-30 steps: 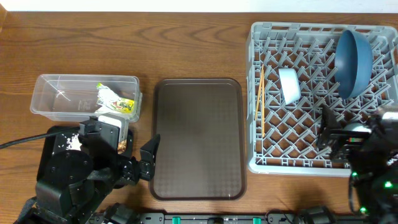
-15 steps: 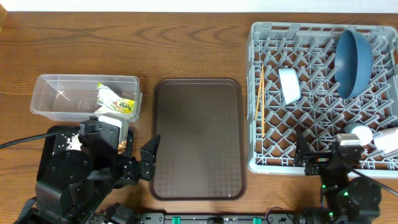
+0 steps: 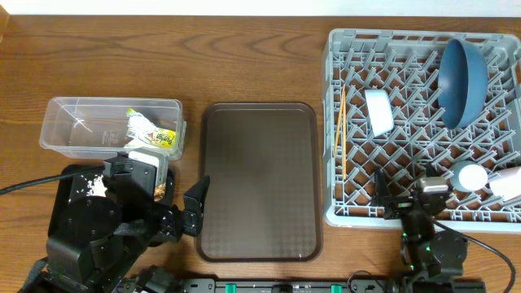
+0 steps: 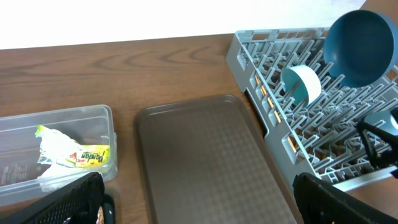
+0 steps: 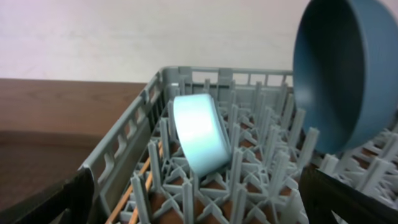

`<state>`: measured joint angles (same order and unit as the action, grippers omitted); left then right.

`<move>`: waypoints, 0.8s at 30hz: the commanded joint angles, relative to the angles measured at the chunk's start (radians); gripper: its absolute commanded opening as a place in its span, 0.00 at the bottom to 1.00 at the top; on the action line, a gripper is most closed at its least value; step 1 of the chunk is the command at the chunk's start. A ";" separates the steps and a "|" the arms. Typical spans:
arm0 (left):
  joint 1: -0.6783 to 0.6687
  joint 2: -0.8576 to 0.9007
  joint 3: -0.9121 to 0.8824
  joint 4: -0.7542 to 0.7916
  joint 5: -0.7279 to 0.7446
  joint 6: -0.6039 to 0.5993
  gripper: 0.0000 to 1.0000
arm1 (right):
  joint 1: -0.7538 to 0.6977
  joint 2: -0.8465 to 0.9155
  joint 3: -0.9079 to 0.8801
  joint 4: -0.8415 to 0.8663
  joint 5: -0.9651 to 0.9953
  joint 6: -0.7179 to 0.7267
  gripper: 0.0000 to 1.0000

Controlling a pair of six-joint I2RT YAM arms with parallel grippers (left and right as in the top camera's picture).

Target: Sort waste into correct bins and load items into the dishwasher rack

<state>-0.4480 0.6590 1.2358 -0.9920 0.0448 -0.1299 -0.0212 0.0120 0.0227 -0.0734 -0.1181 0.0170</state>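
The grey dishwasher rack (image 3: pixel 350 49) (image 4: pixel 245 56) (image 5: pixel 124 149) holds the large blue bowl (image 3: pixel 462 73) (image 5: pixel 345 68) on edge. A small white bowl (image 3: pixel 378 111) (image 5: pixel 199 134) and the chopsticks (image 3: pixel 342 130) also stand in it. A light-blue cup (image 3: pixel 468 175) and a pinkish-white cup (image 3: pixel 509 183) lie near its front right. My right gripper (image 3: pixel 413 202) (image 5: pixel 199 208) is open at the rack's front edge, holding nothing. The clear tub (image 3: pixel 81 122) (image 4: pixel 62 124) holds the crumpled paper and wrapper (image 3: pixel 151 130) (image 4: pixel 68 152). White rice grains (image 3: pixel 91 185) lie in the black tray (image 3: pixel 69 175). My left gripper (image 3: pixel 167 203) (image 4: pixel 199 208) is open and empty beside it.
A large brown serving tray (image 3: pixel 259 179) (image 4: pixel 205 155) lies bare between the bins and the rack. My left arm covers most of the black tray. A black cable (image 3: pixel 24 187) runs off the left edge.
My right arm has swung left and back toward the table's front, uncovering the two cups in the rack. The left arm has not moved.
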 commanded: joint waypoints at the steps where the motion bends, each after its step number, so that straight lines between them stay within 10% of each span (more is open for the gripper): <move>1: -0.002 -0.001 0.013 -0.002 -0.012 0.006 0.98 | -0.005 -0.007 -0.018 0.023 -0.029 -0.011 0.99; 24: -0.002 -0.001 0.013 -0.002 -0.012 0.006 0.98 | -0.006 -0.006 -0.018 0.014 -0.029 -0.011 0.99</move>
<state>-0.4480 0.6590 1.2358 -0.9920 0.0448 -0.1299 -0.0212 0.0120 0.0082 -0.0582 -0.1390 0.0170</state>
